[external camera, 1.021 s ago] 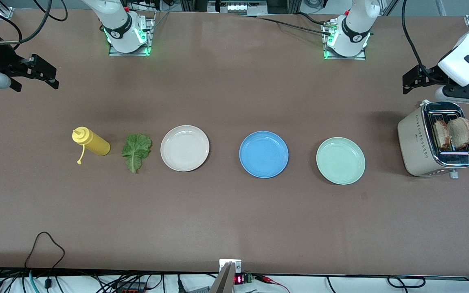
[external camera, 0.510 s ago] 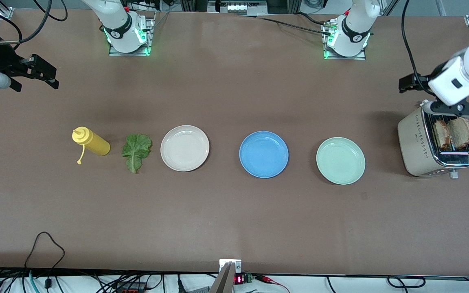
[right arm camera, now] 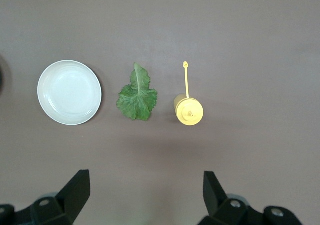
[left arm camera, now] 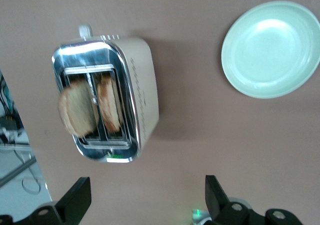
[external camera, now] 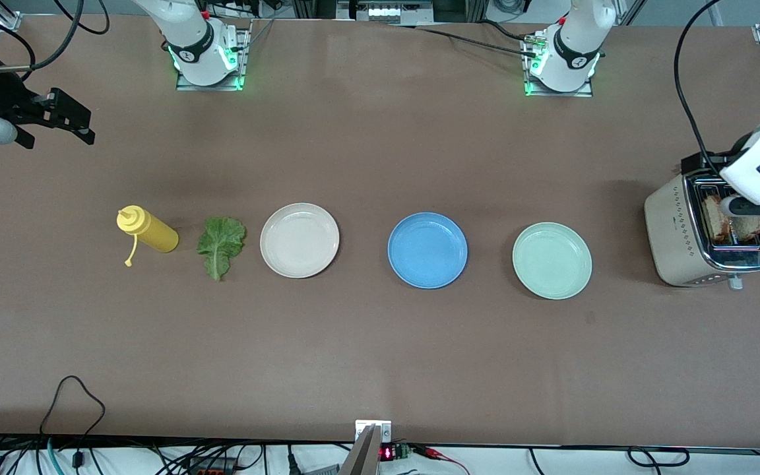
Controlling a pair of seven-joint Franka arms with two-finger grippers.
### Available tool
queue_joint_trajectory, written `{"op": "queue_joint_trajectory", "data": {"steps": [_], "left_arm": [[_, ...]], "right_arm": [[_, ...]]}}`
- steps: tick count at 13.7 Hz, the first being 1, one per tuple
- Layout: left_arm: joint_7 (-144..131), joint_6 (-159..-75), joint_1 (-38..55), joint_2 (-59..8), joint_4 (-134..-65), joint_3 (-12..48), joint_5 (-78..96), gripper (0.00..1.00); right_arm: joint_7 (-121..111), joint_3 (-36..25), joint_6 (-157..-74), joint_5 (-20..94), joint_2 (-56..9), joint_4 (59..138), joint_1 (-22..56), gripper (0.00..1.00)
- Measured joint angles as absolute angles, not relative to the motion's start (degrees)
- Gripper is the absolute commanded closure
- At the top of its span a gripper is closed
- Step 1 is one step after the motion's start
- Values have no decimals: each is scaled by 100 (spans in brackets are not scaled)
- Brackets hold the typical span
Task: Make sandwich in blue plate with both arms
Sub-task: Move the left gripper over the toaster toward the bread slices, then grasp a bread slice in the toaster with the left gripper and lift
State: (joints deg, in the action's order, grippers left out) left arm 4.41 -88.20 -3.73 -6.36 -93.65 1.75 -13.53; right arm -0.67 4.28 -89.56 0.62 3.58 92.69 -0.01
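On the brown worktop (external camera: pixel 380 343) 3 round plates are sitting in a row: a plain bright-blue plate (external camera: pixel 427 250) in the middle, a beige-white plate (external camera: pixel 299 239) toward the right arm's end, and a pale mint-green plate (external camera: pixel 551 260) toward the left arm's end. Just beside the beige-white plate, a crinkled green lettuce leaf (external camera: pixel 220 245) is lying flat, and next to it a yellow plastic squeeze bottle (external camera: pixel 148 229) is standing upright with its cap dangling on a strap. At the left arm's end, a beige toaster with a chrome top (external camera: pixel 677 232) is standing with 2 slices of light-brown toasted bread (left arm camera: pixel 89 106) sticking up out of its slots. The blue plate is sitting bare, well apart from both the bread and the leaf. The left gripper (left arm camera: pixel 148 200) is hanging over the toaster with its black fingers spread wide, touching nothing. The right gripper (external camera: pixel 63 119) is waiting in the air over the right arm's end of the worktop, near the edge of the front view, its fingers also spread wide and holding nothing, with the lettuce leaf, bottle and beige-white plate showing below it in its wrist view.
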Motion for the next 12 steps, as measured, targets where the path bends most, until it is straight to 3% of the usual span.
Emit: {"op": "queue_joint_trajectory", "data": {"steps": [4,12], "left_arm": [[833,-9920,-789,-563,-9863,166,-1354,0],[1284,-12827,-1469,-52,-12271,165,-1354,0]], "right_arm": [[-66,425,-8960,62,358,9269,-1,0],[-65,424,-8960,62,358,9272,-1,0]]}}
